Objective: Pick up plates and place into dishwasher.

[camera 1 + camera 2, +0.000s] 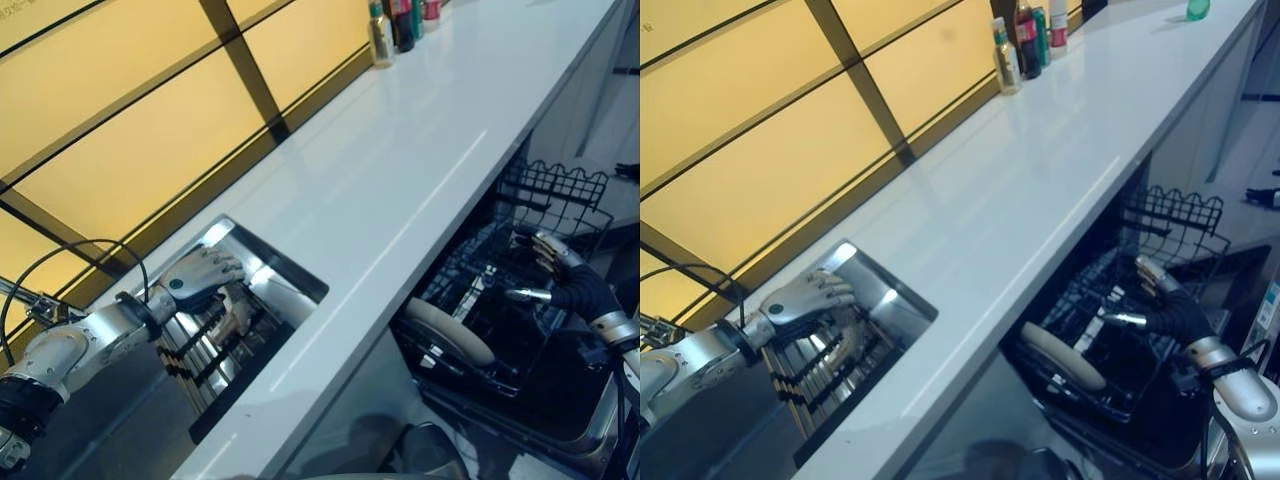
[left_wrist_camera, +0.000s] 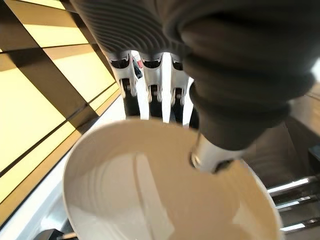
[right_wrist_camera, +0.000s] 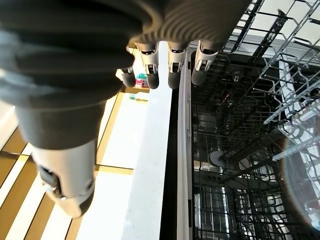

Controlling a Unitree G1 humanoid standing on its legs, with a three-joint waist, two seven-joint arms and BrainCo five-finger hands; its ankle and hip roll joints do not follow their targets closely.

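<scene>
Left wrist view: left hand (image 2: 210,90) is closing around white plate's rim.

Plate (image 2: 165,200) is cut off by the frame edge in the left wrist view. Left hand (image 1: 205,272) fingertips are hidden below the sink (image 1: 290,275) rim. Bottles (image 1: 395,25) on the worktop (image 1: 400,180) are cropped at the top edge.

Warm yellow light glows from the wall panels (image 1: 120,150); a glare streak runs along the white tabletop (image 1: 400,190). The dishwasher rack (image 1: 520,270) sits dim, perhaps slightly blurred.
</scene>
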